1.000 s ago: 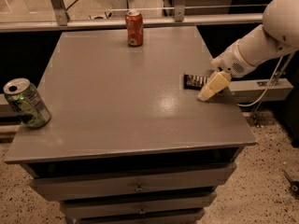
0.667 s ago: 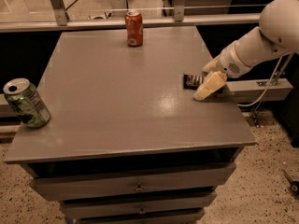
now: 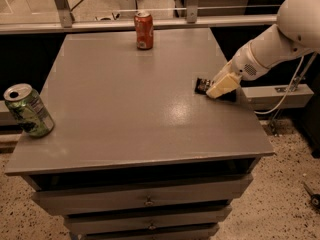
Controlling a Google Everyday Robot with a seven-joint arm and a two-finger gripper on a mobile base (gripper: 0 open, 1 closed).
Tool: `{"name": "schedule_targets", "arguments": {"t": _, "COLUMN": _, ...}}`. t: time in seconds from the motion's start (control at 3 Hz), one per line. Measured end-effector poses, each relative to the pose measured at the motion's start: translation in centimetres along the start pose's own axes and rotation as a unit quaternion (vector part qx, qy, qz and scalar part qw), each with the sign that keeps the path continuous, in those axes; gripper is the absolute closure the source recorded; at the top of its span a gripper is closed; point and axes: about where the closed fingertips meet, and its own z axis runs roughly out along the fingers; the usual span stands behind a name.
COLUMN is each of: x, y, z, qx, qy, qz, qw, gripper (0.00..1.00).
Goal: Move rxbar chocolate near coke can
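Note:
The rxbar chocolate (image 3: 202, 85) is a flat dark wrapper lying near the right edge of the grey table (image 3: 125, 109); both its ends show. My gripper (image 3: 218, 88) reaches in from the right on a white arm and sits right over the bar, covering most of it. The coke can (image 3: 144, 30) stands upright at the far middle of the table, well away from the bar and gripper.
A dented green can (image 3: 28, 110) stands tilted at the table's left edge. Drawers run below the tabletop. A glass railing and metal posts line the far side. A white rail and cable sit right of the table.
My gripper has shifted slightly left and up over the bar. The bar and both cans have not visibly moved.

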Motion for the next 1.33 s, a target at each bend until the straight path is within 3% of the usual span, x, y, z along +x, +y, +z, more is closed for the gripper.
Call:
{"name": "schedule_targets", "arguments": {"t": 0.33, "x": 0.0, "y": 0.0, "z": 0.0, "qx": 0.000, "qy": 0.000, "qz": 0.000, "qw": 1.0000, "gripper": 1.00}}
{"name": "schedule_targets", "arguments": {"t": 0.67, "x": -2.5, "y": -0.6, "z": -3.8, "qx": 0.033, "qy": -0.012, "qz": -0.034, "qw": 0.9988, "gripper": 1.00}}
{"name": "schedule_targets", "arguments": {"t": 1.33, "x": -3.6, "y": -0.8, "z": -5.3, "qx": 0.046, "qy": -0.018, "qz": -0.047, "qw": 0.9977, "gripper": 1.00}}
